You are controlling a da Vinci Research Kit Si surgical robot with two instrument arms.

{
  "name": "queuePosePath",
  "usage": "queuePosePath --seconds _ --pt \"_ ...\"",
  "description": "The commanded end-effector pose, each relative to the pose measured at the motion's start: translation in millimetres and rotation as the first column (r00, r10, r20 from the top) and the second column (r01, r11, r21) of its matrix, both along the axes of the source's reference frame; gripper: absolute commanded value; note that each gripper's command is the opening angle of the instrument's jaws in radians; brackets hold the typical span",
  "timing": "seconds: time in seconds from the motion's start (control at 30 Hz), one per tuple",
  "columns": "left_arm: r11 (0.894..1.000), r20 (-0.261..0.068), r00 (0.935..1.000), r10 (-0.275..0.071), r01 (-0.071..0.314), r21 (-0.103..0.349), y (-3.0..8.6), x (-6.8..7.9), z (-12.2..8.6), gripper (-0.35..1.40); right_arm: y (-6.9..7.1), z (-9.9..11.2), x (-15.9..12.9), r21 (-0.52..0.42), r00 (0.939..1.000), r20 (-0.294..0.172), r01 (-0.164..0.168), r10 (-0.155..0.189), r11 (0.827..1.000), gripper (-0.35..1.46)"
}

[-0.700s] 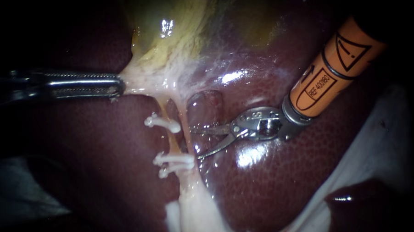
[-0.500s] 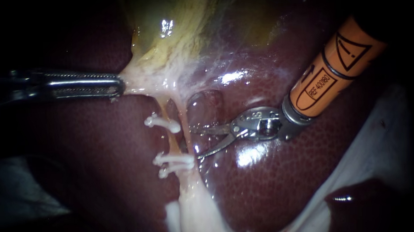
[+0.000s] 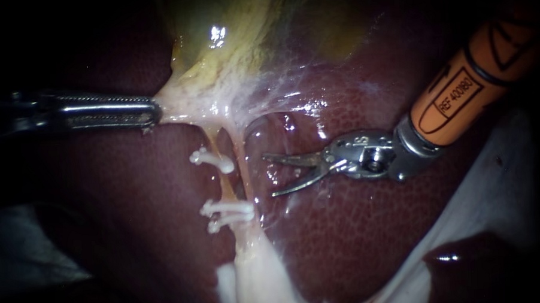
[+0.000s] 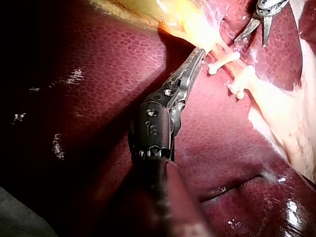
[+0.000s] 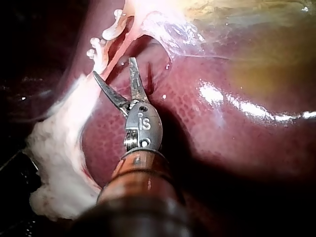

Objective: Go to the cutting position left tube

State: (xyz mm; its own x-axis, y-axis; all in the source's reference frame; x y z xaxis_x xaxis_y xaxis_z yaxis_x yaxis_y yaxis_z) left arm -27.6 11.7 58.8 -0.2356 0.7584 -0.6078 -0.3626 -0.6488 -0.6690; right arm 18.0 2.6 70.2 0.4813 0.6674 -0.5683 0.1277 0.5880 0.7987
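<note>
- The right instrument (image 3: 269,176) comes in from the upper right. Its two blades stand well open in a V and hold nothing.
- The blade tips lie just to the right of the tubes, over the liver (image 3: 357,238). They straddle nothing yet.
- The left tube (image 3: 224,184) runs down from the stretched pale tissue, with one clip (image 3: 210,161) across it above and a pair of clips (image 3: 227,212) below. The bare stretch between them appears to be the cutting place.
- The left instrument (image 3: 155,112) has its jaws closed on pale tissue below the gallbladder (image 3: 230,45), which it pulls leftward so that the tubes are taut.
- Risk: the right tube (image 3: 242,170) lies between the blades and the left tube, so a straight advance could take in the wrong tube.
- Risk: a low blade tip could score the liver, and drift toward a clip could foul the blades or loosen it.
- Risk: a slipping left grip would slacken the tubes and shift the target.
</note>
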Motion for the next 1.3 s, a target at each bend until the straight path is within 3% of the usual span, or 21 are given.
queuePosePath --seconds 0.03,0.33,0.5,1.03,1.3 --pt "1.000 0.000 1.0000 0.000 0.000 0.000 0.0 0.0 0.0 -0.35 -0.1 -0.3 -0.1 0.016 1.0000 0.001 0.009 -0.009 1.000 1.40" --pt "1.000 0.000 1.0000 0.000 0.000 0.000 0.0 0.0 0.0 -0.35 -1.4 -3.0 -0.1 0.073 0.9986 -0.010 0.053 -0.053 0.996 1.41" --pt "1.000 0.000 1.0000 0.000 0.000 0.000 0.0 0.0 0.0 -0.35 -1.8 -3.5 1.3 0.077 0.9986 -0.008 0.053 -0.052 0.996 1.40" --pt "1.000 0.000 1.0000 -0.001 0.001 -0.001 -0.1 -0.1 0.1 -0.35 -3.1 -0.7 4.2 0.062 0.9963 0.050 0.066 -0.069 0.996 1.40" --pt "1.000 0.000 1.0000 -0.001 0.001 -0.001 -0.1 -0.2 0.1 -0.35 -2.8 0.8 4.5 0.051 0.9944 0.075 0.071 -0.075 0.996 1.40"
